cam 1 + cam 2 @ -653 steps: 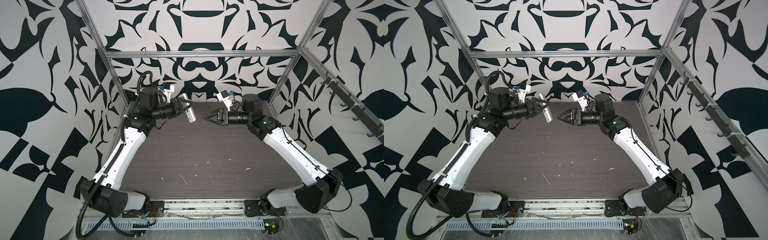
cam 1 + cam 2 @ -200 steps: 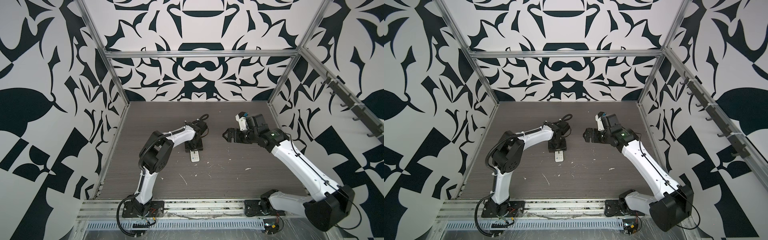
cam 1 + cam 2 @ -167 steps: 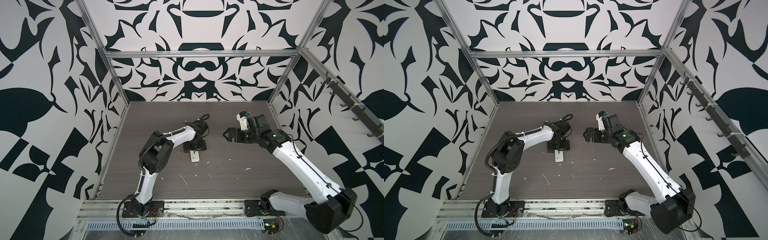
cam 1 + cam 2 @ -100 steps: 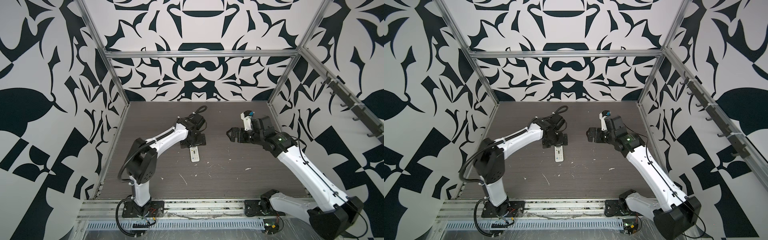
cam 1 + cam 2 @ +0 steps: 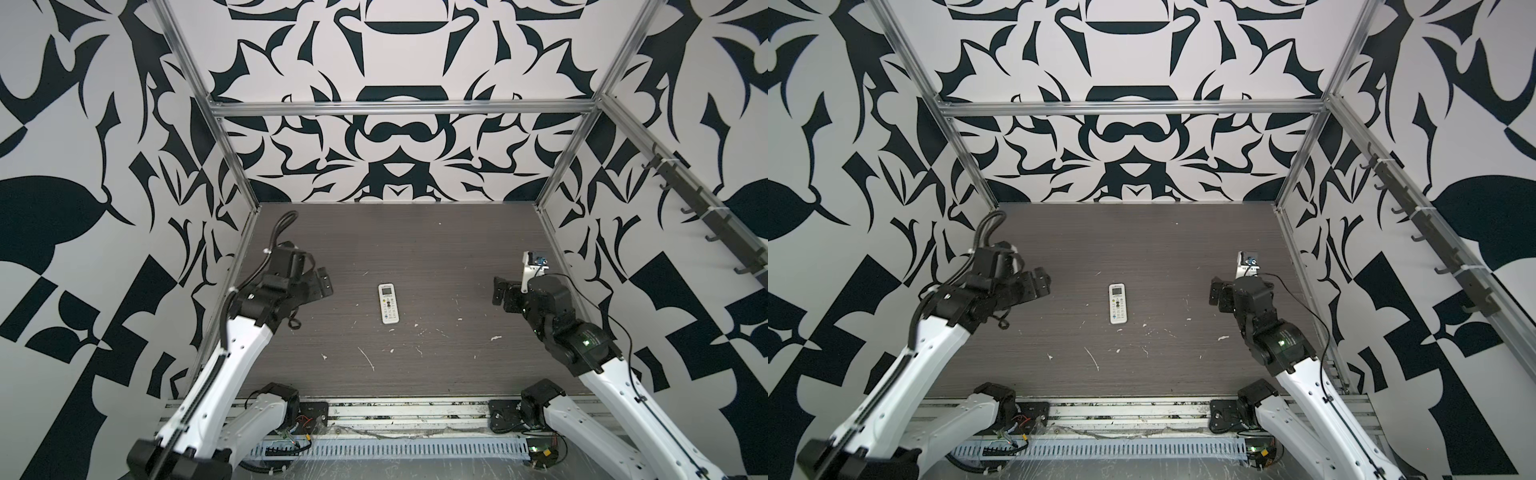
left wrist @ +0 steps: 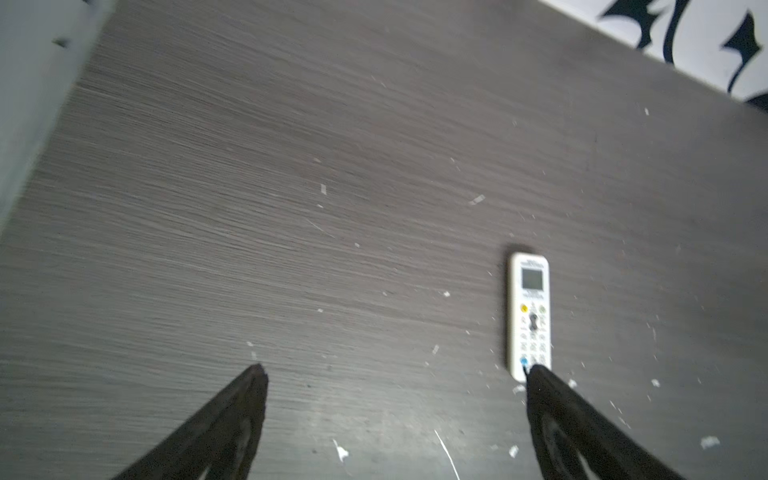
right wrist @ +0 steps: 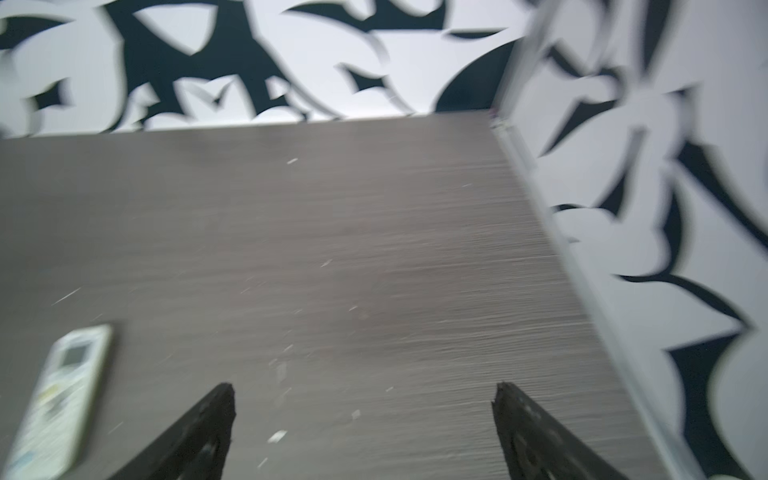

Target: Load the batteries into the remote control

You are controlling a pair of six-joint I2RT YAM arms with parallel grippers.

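Only white flecks (image 5: 368, 360) are seen on the near part of the table (image 5: 415, 249); no batteries are found in any view. Further in, the remote control (image 5: 387, 304) is laid flat at mid-table, buttons up, its recess hidden beneath. Beside it, the left pincer (image 5: 323, 286) and right pincer (image 5: 502, 293) are held wide and empty, well apart from it. Loading is judged finished, though unverifiable; both pincers should be parked without brushing it.
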